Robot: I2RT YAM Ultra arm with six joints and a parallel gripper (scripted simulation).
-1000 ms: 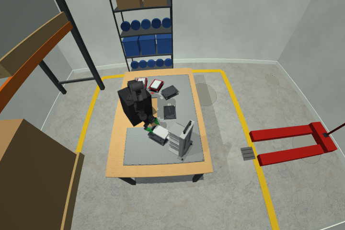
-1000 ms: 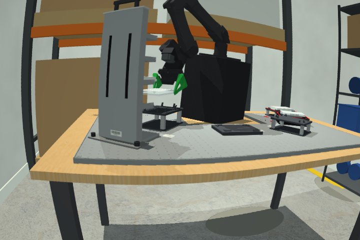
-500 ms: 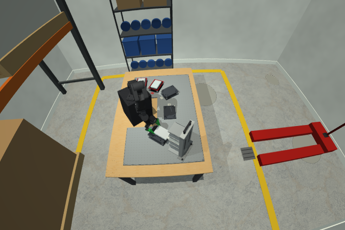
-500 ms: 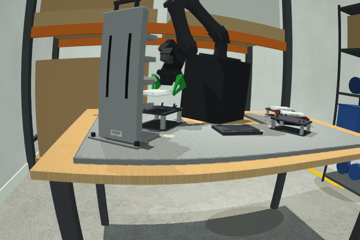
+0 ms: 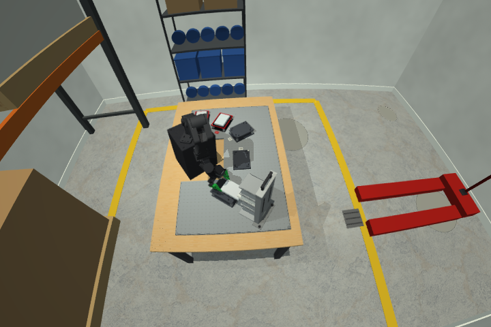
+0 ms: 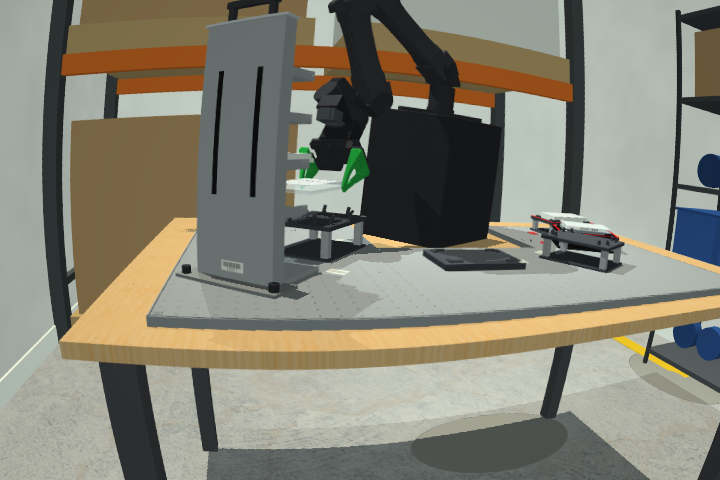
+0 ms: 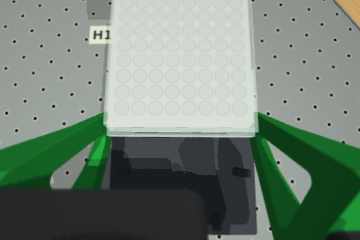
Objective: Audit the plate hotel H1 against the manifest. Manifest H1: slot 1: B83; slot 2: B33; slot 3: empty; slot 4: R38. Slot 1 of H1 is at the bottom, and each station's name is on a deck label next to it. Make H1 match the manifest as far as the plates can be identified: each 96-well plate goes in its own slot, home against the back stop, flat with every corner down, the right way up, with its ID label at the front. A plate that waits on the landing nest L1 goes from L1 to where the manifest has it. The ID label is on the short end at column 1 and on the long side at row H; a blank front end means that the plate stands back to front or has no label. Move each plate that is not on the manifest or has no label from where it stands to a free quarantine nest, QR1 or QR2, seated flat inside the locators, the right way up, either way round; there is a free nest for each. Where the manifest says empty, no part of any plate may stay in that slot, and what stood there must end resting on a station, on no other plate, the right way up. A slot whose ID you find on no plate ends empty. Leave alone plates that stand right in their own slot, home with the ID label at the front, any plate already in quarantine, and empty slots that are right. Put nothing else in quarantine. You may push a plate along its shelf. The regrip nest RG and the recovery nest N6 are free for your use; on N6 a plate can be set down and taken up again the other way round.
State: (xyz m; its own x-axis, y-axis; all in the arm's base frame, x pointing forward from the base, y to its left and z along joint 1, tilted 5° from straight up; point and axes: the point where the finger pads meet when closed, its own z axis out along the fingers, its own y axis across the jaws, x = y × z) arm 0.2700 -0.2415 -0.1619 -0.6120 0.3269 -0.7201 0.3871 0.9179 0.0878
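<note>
My gripper (image 7: 180,120) is shut on the near short end of a white 96-well plate (image 7: 180,65), with the green fingers on its two long sides. The plate lies flat and the right way up. In the exterior view the gripper (image 6: 332,169) holds the plate (image 6: 312,183) level at the open front of the grey plate hotel H1 (image 6: 247,147), low down, above a black raised nest (image 6: 322,221). That nest also shows under the plate in the wrist view (image 7: 180,185). The H1 deck label (image 7: 100,35) lies to the left. I cannot read any ID label on the plate. The hotel's slots are hidden from here.
Two red-rimmed nests with white plates stand at the far end (image 5: 221,120) (image 5: 202,114). A black raised nest (image 5: 241,130) and a flat black nest (image 5: 241,159) lie mid-table. The arm's black base box (image 6: 429,175) stands close behind the gripper.
</note>
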